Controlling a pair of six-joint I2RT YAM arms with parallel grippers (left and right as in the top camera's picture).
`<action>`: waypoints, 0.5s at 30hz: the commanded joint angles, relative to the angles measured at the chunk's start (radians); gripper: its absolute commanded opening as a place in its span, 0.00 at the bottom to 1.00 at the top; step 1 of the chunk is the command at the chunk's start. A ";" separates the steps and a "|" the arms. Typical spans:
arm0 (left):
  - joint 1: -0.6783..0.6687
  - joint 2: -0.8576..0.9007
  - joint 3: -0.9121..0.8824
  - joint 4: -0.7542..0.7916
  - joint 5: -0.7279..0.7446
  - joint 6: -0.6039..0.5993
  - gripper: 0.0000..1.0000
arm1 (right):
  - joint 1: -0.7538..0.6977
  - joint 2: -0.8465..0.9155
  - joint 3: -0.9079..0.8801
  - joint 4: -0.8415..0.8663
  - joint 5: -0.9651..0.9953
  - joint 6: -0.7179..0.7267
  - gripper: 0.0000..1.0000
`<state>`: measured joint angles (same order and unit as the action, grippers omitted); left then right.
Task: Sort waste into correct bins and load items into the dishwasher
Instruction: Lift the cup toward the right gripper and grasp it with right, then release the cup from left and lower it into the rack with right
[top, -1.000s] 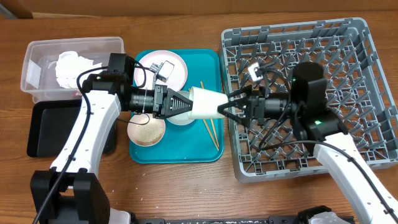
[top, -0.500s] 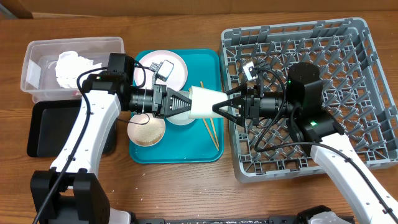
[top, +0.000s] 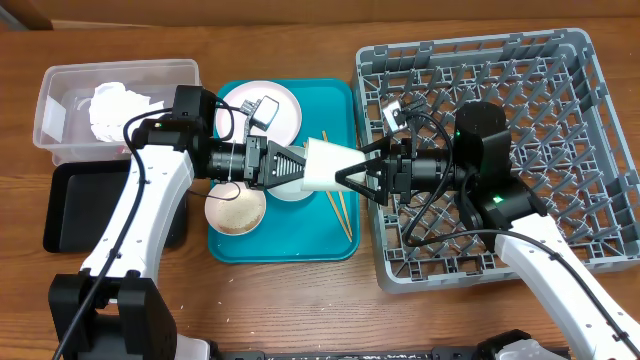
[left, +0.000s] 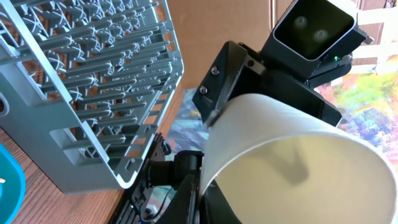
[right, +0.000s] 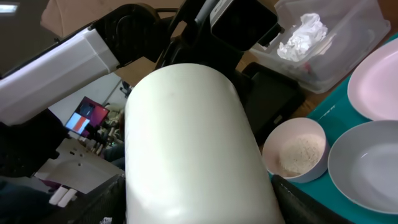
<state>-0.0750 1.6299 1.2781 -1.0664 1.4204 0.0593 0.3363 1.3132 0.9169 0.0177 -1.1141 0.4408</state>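
A white cup (top: 322, 165) lies on its side in the air above the teal tray (top: 340, 245). My left gripper (top: 298, 166) is shut on its rim, one finger inside the mouth, as the left wrist view shows (left: 202, 199). My right gripper (top: 350, 168) is open, with a finger on either side of the cup's closed end (right: 193, 143). The grey dish rack (top: 560, 60) stands at the right. Chopsticks (top: 340, 210), a pale plate (top: 285, 100), a grey bowl (right: 367, 162) and a bowl of rice grains (top: 235, 212) lie on the tray. The red wrapper is out of view.
The clear tub (top: 50, 90) at the far left holds a crumpled white napkin (top: 115, 105). The black tray (top: 65, 215) sits in front of it. The right arm reaches across the rack's left wall.
My right gripper has moved left from over the rack until its open fingers straddle the cup. The left arm and the cup have stayed still.
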 joint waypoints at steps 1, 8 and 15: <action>0.003 -0.015 0.018 0.002 0.020 0.024 0.04 | 0.018 0.006 0.027 0.005 -0.005 0.005 0.64; 0.003 -0.015 0.018 0.002 0.008 0.024 0.27 | 0.018 0.005 0.027 0.027 -0.005 0.005 0.55; 0.005 -0.015 0.018 0.012 -0.089 0.023 0.38 | -0.024 0.002 0.027 0.018 0.075 0.060 0.51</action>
<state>-0.0704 1.6299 1.2781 -1.0603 1.3979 0.0628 0.3408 1.3178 0.9169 0.0395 -1.0966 0.4622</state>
